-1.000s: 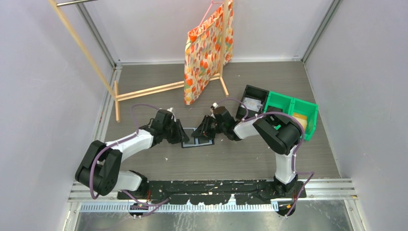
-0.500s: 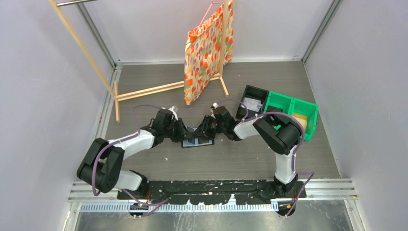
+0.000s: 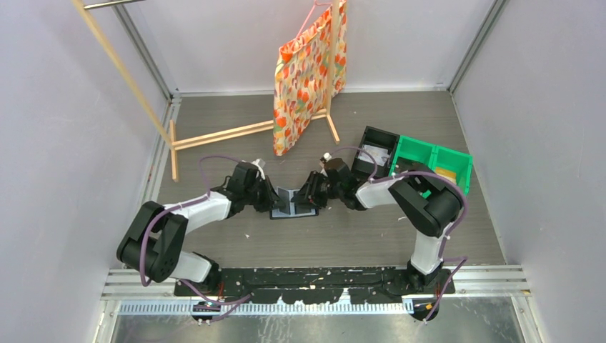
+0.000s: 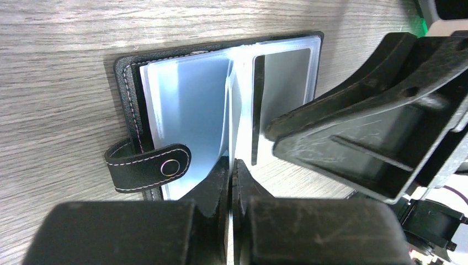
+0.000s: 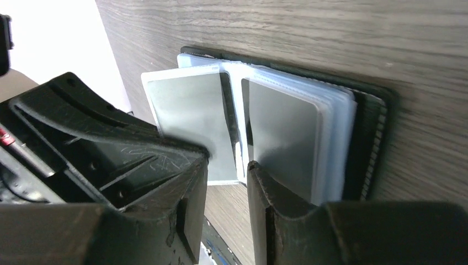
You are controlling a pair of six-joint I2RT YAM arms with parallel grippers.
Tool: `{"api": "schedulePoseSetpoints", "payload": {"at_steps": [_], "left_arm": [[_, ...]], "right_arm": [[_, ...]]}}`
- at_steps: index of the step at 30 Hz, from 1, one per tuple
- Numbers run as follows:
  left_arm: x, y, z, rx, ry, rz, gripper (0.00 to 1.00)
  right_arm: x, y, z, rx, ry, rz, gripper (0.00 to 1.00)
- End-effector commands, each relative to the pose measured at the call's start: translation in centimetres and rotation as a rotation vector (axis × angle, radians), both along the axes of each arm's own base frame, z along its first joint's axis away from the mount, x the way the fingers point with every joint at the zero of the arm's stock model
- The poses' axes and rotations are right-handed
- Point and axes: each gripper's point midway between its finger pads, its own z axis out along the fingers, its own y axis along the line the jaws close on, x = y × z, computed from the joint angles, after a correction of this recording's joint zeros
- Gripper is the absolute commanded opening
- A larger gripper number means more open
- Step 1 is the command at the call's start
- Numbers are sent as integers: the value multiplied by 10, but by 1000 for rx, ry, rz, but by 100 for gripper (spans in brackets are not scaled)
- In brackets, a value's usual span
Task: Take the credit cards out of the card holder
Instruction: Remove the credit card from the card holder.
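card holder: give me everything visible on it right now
The card holder lies open and flat on the wood-grain table. Black leather-look cover, pale stitching, a clasp tab with a snap sticking out sideways. Inside, clear plastic sleeves hold grey cards. One sleeve stands up at the spine, apparently pinched by the shut left gripper; the open right gripper sits at the sleeves' edge.

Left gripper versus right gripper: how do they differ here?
The left gripper is shut; the right gripper stands open. The left gripper pinches a clear sleeve page of the card holder; the right gripper clamps nothing, a page edge lying in its gap. Both sit low at the open holder.
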Motion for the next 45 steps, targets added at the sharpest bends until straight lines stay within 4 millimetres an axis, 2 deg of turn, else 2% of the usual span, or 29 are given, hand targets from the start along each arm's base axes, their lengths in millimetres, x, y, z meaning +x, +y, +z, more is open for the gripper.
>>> {"api": "schedulePoseSetpoints", "payload": {"at_steps": [1, 5, 10, 15, 21, 26, 38, 45], "left_arm": [[12, -7, 16, -47, -60, -7, 1], [12, -9, 25, -100, -72, -18, 0], [9, -10, 30, -165, -56, -29, 1], [10, -14, 53, -319, -78, -35, 1], [9, -18, 72, -410, -95, -60, 1], [8, -17, 83, -470, -111, -71, 0], [7, -18, 101, -575, -125, -90, 1], [9, -19, 107, -608, -133, -94, 1]], "right_arm": [[5, -17, 24, 14, -49, -6, 39], [6, -16, 44, 92, -72, 13, 39], [6, -7, 55, 217, -53, 16, 39], [4, -4, 76, 331, -72, 25, 39], [2, -7, 79, 362, -59, 21, 40], [5, -8, 87, 463, -31, 10, 41], [11, -10, 88, 527, -25, -21, 41], [12, -10, 101, 626, -20, -27, 26]]}}
